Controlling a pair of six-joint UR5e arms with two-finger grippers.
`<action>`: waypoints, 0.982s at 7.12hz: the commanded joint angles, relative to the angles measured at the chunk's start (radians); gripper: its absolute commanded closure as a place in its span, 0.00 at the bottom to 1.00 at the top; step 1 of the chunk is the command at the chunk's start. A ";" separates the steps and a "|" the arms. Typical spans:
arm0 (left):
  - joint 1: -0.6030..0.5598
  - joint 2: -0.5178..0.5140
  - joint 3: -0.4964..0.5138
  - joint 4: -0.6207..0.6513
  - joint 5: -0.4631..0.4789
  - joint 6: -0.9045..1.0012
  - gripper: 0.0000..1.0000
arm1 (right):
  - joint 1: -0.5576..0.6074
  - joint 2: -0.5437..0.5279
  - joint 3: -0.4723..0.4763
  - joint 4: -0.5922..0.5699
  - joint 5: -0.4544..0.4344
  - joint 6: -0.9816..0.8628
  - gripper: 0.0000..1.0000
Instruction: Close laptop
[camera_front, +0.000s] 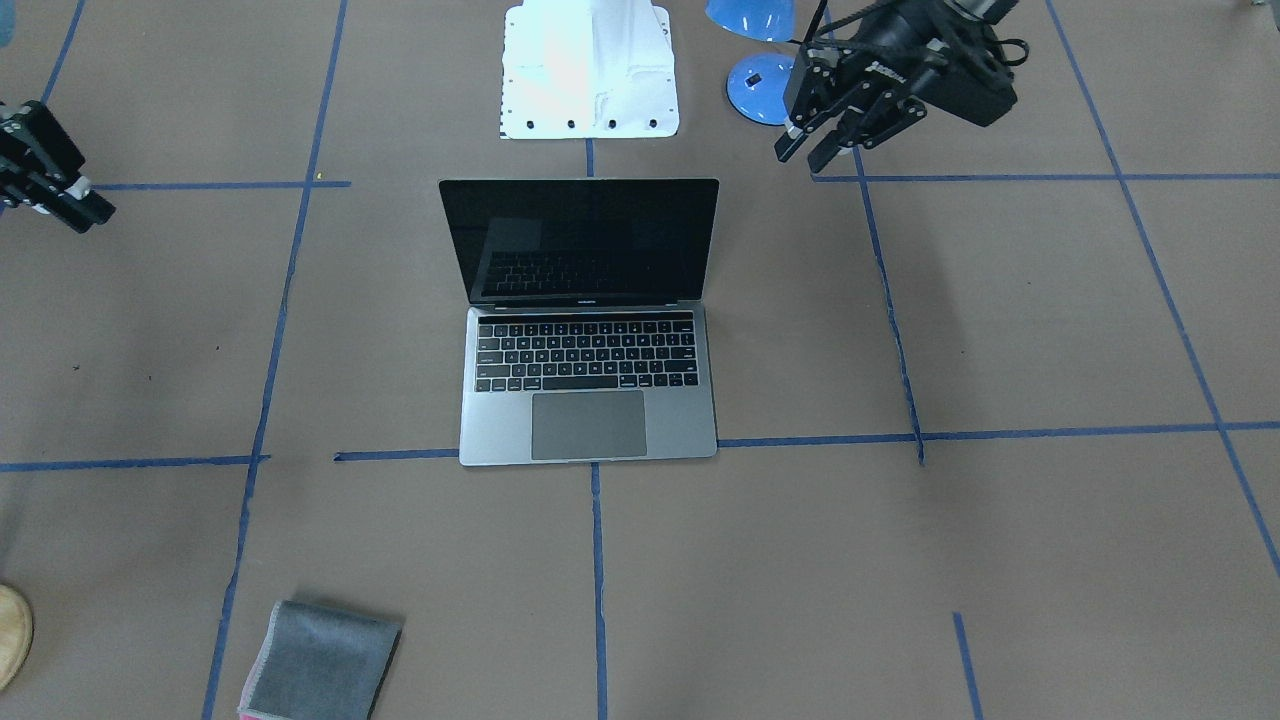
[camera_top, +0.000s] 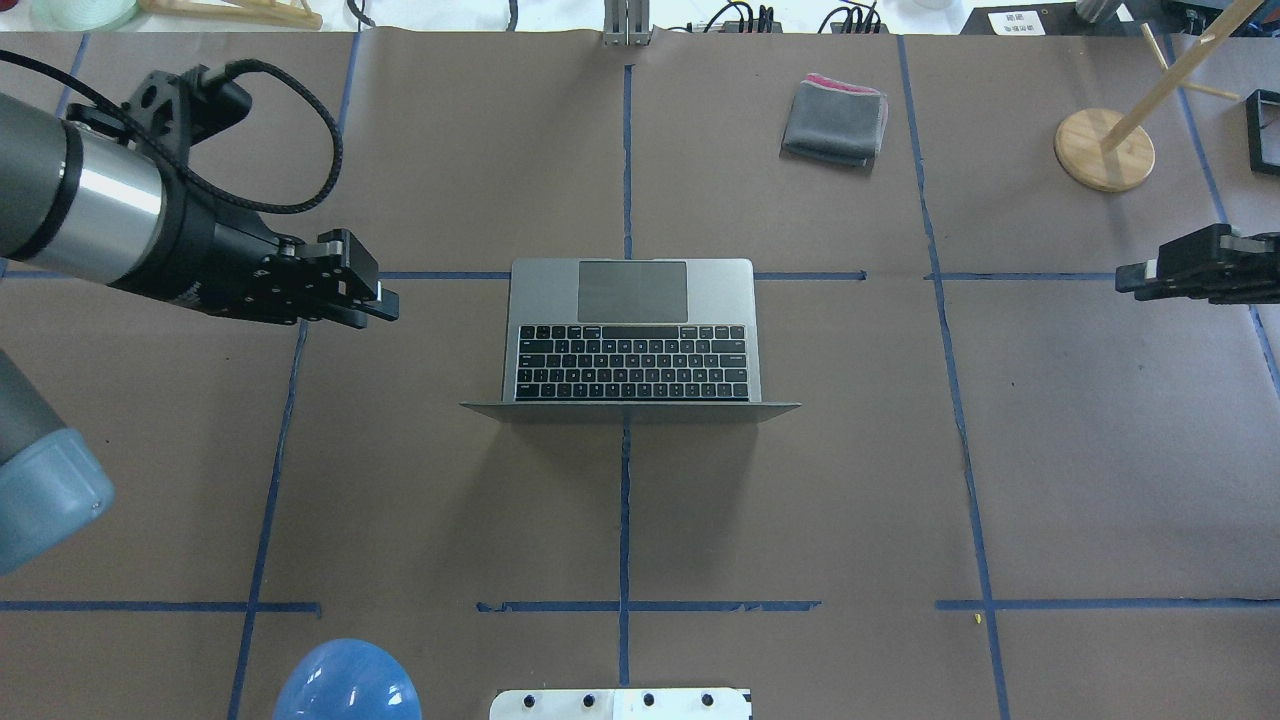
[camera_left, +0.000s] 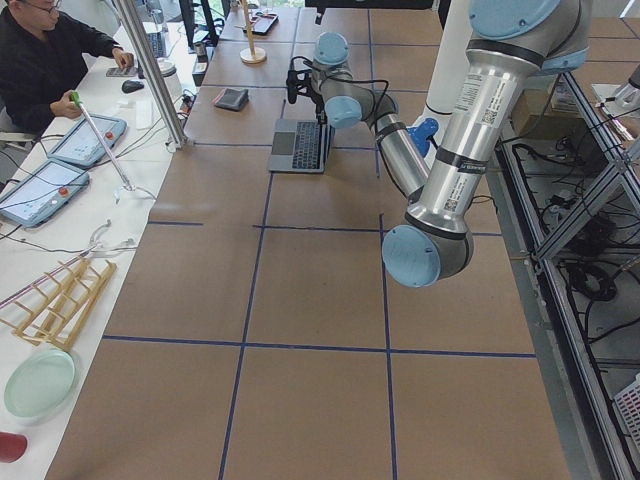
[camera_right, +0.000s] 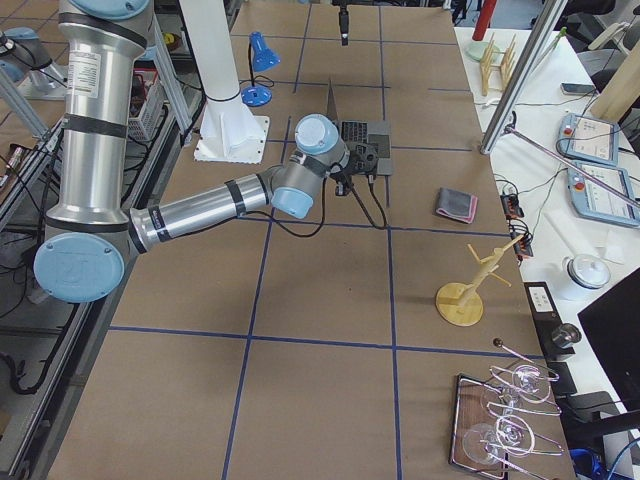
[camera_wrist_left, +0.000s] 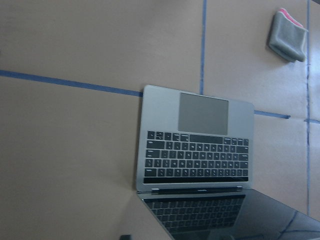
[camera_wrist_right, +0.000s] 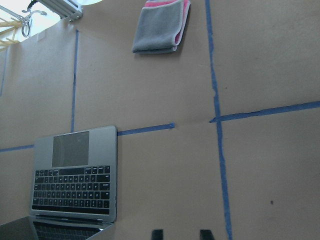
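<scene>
Just one laptop (camera_front: 588, 370), lid up, one cloth (camera_front: 320, 665); left hand (camera_front: 810, 153), right hand (camera_wrist_right: 181, 234), both open.

A folded grey cloth (camera_top: 835, 122) (pink along one edge) lies on the brown-papered table (camera_top: 1100, 450). A wooden stand (camera_top: 1103, 150) shares that side; a blue lamp (camera_top: 345, 685) sits opposite.
</scene>
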 joint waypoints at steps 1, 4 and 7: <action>0.118 -0.031 -0.006 0.016 0.045 -0.026 0.96 | -0.153 0.000 0.057 0.012 -0.092 0.054 0.82; 0.221 -0.045 -0.005 0.016 0.057 -0.055 1.00 | -0.264 0.029 0.101 0.013 -0.101 0.076 0.96; 0.365 -0.066 0.006 0.018 0.213 -0.084 1.00 | -0.550 0.070 0.138 0.013 -0.432 0.177 0.97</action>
